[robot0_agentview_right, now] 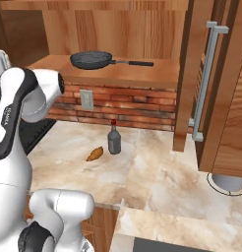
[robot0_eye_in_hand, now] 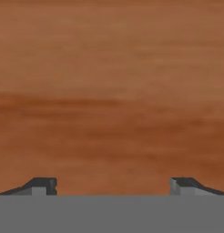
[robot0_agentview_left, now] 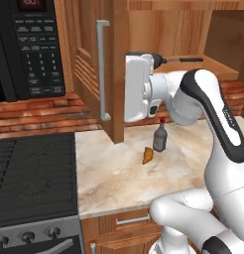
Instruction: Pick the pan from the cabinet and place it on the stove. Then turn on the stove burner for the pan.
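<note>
The dark grey pan [robot0_agentview_right: 91, 60] lies on the open cabinet's shelf [robot0_agentview_right: 142, 74], its long handle [robot0_agentview_right: 137, 63] pointing right. From the left base camera its handle [robot0_agentview_left: 186, 59] sticks out from behind my white hand [robot0_agentview_left: 139, 87]. That hand is raised level with the shelf, pressed close to the opened cabinet door [robot0_agentview_left: 116, 74]. My gripper [robot0_eye_in_hand: 112, 186] is open, its fingertips [robot0_eye_in_hand: 41, 185] wide apart, with nothing between them and bare wood grain right in front. The black stove [robot0_agentview_left: 34, 173] lies low on the left, knobs [robot0_agentview_left: 27, 237] along its front.
A dark bottle [robot0_agentview_left: 159, 138] and a small orange food item [robot0_agentview_left: 148, 156] stand on the marble counter [robot0_agentview_left: 109, 183] below the cabinet. A black microwave [robot0_agentview_left: 30, 44] hangs above the stove. The right cabinet door [robot0_agentview_right: 226, 98] hangs open with its bar handle [robot0_agentview_right: 204, 81].
</note>
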{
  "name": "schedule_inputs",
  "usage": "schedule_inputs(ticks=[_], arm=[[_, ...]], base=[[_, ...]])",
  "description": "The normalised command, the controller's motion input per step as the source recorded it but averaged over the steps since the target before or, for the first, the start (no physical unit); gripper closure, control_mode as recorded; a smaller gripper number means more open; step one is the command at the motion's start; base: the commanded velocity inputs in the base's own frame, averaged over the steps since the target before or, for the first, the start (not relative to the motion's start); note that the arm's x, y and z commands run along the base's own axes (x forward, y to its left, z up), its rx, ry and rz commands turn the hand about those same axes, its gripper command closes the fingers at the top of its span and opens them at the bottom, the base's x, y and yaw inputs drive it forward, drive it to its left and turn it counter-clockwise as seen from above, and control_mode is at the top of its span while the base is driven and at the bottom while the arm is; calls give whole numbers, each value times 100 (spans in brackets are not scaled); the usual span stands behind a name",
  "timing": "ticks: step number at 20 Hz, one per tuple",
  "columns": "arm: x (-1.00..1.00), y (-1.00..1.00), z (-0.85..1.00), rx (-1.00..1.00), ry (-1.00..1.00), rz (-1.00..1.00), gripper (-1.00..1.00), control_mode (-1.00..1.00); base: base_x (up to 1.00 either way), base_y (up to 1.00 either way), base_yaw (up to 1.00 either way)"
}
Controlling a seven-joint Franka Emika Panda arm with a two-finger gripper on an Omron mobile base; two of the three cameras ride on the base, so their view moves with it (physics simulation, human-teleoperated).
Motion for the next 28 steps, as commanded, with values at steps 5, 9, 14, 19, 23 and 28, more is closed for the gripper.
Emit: schedule_inputs(ticks=[5, 9, 14, 19, 23, 28], arm=[[-20, 64, 0, 0, 0, 0, -100, -100], [-14, 62, 0, 0, 0, 0, -100, -100], [-7, 41, 0, -4, 1, 0, -100, -100], [-1, 0, -3, 0, 1, 0, -100, -100], [0, -4, 0, 0, -1, 0, -100, -100], [0, -31, 0, -2, -5, -2, -100, -100]], base=[[0, 0, 0], [0, 0, 0], [0, 0, 0], [0, 0, 0], [0, 0, 0], [0, 0, 0]])
